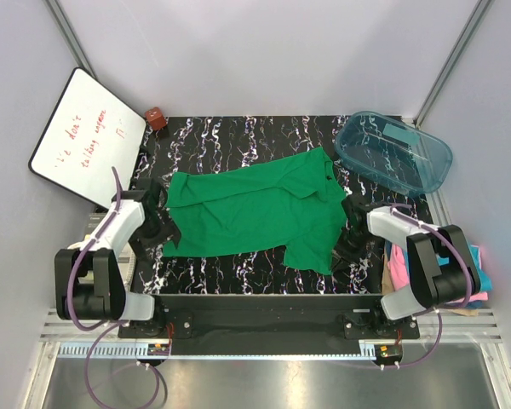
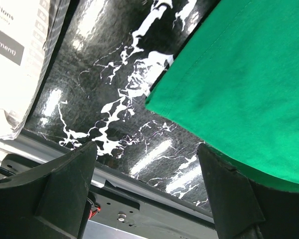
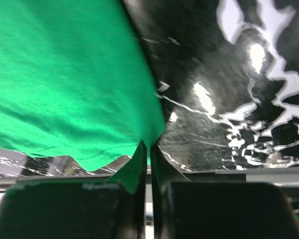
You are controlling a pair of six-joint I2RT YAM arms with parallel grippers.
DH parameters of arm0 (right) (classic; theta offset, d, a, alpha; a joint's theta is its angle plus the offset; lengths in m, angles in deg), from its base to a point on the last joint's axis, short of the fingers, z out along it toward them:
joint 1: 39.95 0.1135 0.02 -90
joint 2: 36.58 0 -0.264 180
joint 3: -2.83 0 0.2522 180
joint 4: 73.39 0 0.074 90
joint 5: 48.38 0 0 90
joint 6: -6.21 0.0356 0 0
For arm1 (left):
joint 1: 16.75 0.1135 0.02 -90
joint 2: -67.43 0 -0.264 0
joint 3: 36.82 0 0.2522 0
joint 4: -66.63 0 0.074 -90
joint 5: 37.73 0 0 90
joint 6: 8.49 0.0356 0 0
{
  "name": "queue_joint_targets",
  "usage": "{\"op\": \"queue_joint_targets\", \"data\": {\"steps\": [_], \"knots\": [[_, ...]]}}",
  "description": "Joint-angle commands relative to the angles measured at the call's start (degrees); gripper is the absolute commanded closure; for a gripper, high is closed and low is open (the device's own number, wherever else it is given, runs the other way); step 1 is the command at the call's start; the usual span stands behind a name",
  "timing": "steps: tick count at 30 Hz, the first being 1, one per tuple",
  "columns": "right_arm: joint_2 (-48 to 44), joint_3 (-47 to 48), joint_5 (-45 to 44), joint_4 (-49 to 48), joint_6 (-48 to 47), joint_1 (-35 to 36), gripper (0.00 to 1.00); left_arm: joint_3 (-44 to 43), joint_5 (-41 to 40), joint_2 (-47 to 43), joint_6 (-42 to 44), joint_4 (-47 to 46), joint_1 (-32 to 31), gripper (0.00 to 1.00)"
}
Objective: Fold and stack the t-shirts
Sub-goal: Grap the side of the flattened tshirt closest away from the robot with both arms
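Observation:
A bright green t-shirt [image 1: 255,209] lies spread flat and crosswise on the black marbled table [image 1: 238,136]. My left gripper [image 1: 159,215] sits at the shirt's left edge. In the left wrist view it [image 2: 147,154] stands open over bare table, with the green cloth [image 2: 239,74] beside its right finger [image 2: 229,194]. My right gripper [image 1: 351,223] is at the shirt's right side. In the right wrist view its jaws [image 3: 149,149] are shut, pinching the edge of the green cloth [image 3: 65,74]. Folded pink [image 1: 398,266] and teal-blue [image 1: 485,279] t-shirts lie behind the right arm.
A clear teal plastic tub [image 1: 392,153] stands at the back right corner. A whiteboard [image 1: 85,136] leans at the back left, with a small red-brown object [image 1: 156,118] beside it. The table's metal front rail [image 2: 139,174] runs just below my left fingers.

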Motion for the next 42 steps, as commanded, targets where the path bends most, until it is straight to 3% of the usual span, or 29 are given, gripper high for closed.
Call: {"op": "queue_joint_targets", "data": {"steps": [1,5,6,7,9,14,27,30,31,32,33,42], "knots": [[1.3,3.3,1.1,-1.0,-1.8,-0.2,1.00,-2.3,0.5,2.5,1.4,-0.6,0.2,0.12],[-0.2,6.1,0.7,0.4,-3.2,-0.2,1.00,-2.6,1.8,5.7,1.9,-1.0,0.3,0.14],[-1.0,6.7,0.7,0.7,-3.4,-0.2,1.00,-2.6,1.7,6.0,2.0,-1.2,0.2,0.21],[-1.5,7.4,0.7,1.6,-3.6,-0.2,1.00,-2.6,1.9,6.5,2.3,-1.5,0.2,0.40],[-2.3,9.4,0.8,2.2,-3.9,-0.2,1.00,-3.1,2.5,8.1,2.8,-1.9,0.3,0.47],[-3.3,13.2,0.8,4.0,-4.8,-0.2,1.00,-3.8,2.9,11.6,3.2,-3.2,0.3,0.40],[-2.9,16.9,3.2,4.5,-5.5,-0.2,1.00,-5.6,1.9,19.3,3.4,-8.0,0.3,0.41],[-2.7,17.1,3.2,4.4,-5.5,-0.2,1.00,-6.8,1.7,21.3,3.9,-8.6,0.3,0.58],[-2.5,17.2,3.3,4.5,-5.6,-0.3,1.00,-7.1,1.7,21.8,3.9,-8.7,0.3,0.84],[-2.5,17.4,3.3,4.5,-5.6,-0.3,1.00,-7.7,1.7,23.0,4.1,-8.7,0.3,0.96],[-2.6,17.5,3.5,4.4,-5.6,-0.2,1.00,-7.9,1.7,23.3,4.3,-8.7,0.3,1.00],[-5.9,21.4,3.6,5.5,-7.5,-0.2,1.00,-10.8,2.1,13.2,5.9,-3.8,0.2,1.00]]}}
